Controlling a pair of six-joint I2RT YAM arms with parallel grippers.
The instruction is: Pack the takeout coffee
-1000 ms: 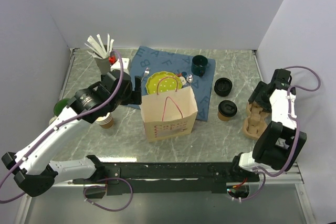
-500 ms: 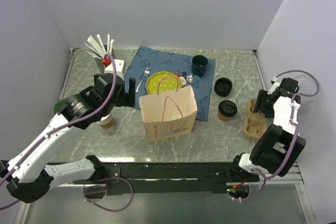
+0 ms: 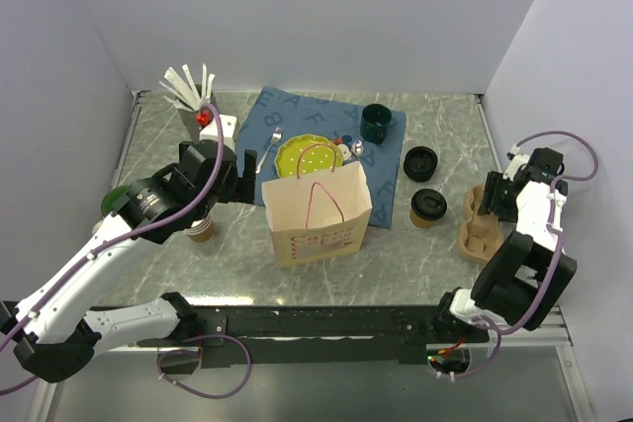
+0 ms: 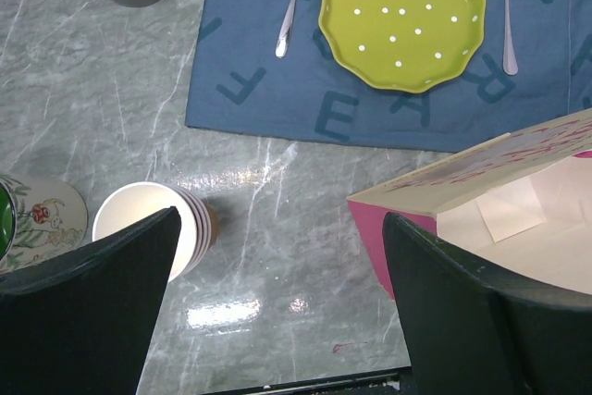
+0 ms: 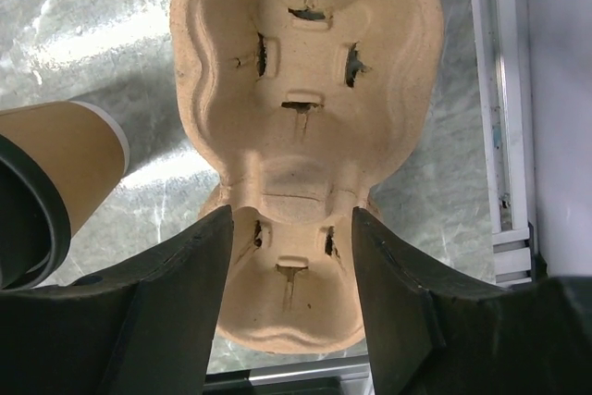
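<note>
The left jaws are held wide open and empty by the paper bag (image 3: pixel 316 210), while the takeout coffee (image 3: pixel 428 207), stood on the tabletop (image 3: pixel 396 264) beside the pulp carrier (image 5: pixel 305 90) straddled by half-open right jaws (grip unclear), could be toppled if that carrier is dragged.

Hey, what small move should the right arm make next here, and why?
Probably close the right claw on the narrow middle of the pulp cup carrier. Its fingers sit on either side of that waist with the jaws apart, so it looks lined up for a pinch. The takeout coffee stands just beside the carrier, not yet in it.
</note>
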